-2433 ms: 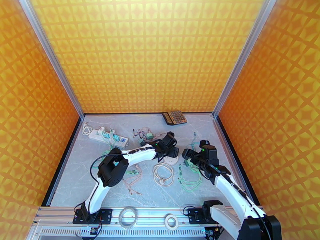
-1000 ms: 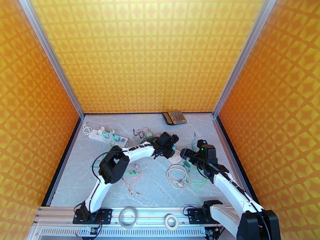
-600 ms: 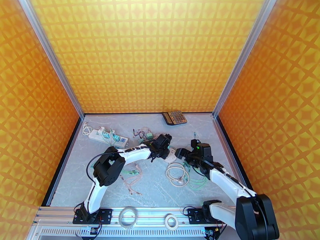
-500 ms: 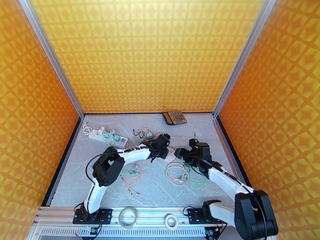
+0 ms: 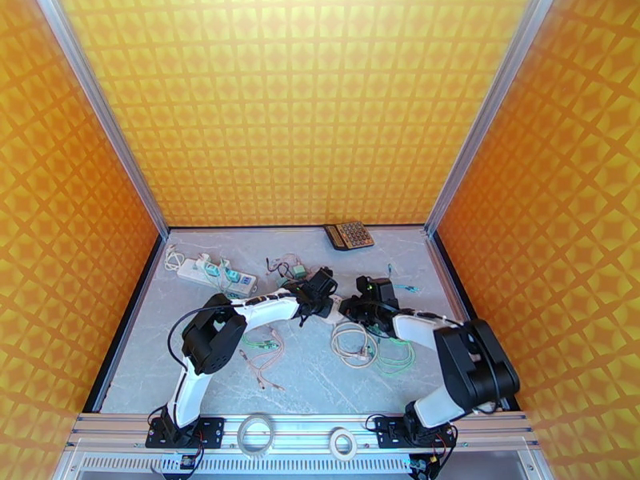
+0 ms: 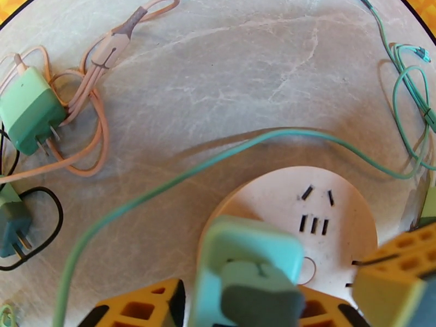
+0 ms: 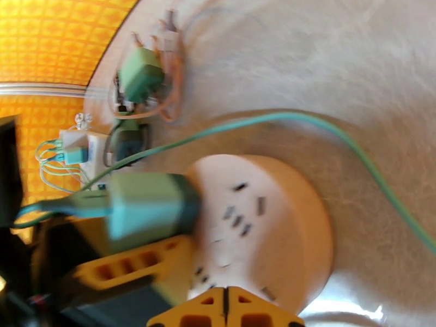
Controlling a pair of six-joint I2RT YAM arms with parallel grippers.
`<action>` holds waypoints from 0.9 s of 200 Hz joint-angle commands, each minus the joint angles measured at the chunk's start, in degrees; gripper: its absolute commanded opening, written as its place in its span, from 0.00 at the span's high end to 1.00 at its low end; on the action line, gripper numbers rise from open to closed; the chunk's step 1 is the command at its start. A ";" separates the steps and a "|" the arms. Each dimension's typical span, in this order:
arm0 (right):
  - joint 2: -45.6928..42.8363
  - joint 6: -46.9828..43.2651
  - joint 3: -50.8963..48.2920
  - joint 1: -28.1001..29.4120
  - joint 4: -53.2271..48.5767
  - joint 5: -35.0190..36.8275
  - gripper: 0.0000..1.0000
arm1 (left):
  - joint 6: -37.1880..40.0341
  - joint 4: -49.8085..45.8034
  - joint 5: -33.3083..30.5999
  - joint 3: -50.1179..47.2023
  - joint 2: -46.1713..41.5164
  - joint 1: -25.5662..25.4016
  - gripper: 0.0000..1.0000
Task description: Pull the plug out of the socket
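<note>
On the bench [image 5: 308, 386], a mint plug [image 6: 248, 262] was seated in the round socket [image 6: 327, 235], flanked by left jaws, grip unclear. Beside it, right jaws were clenched empty.

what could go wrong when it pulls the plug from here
1. The right hand is shut with nothing between its fingers, only at the rim of the round socket, so the socket may lift or slide with the plug.
2. The left hand straddles the plug with a gap on one side; a pull now could slip off.
3. The green cable runs close past the socket and might snag.
</note>
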 commanded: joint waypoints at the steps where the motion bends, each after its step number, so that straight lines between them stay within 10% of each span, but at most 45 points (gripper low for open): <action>1: 1.28 1.04 2.06 -0.01 3.46 -1.21 1.00 | 3.11 -2.04 -1.09 2.35 1.09 0.42 0.55; 180: 6.48 -2.89 3.88 -0.01 -5.96 7.49 1.00 | 12.05 -2.67 -2.56 6.29 4.29 -2.88 0.83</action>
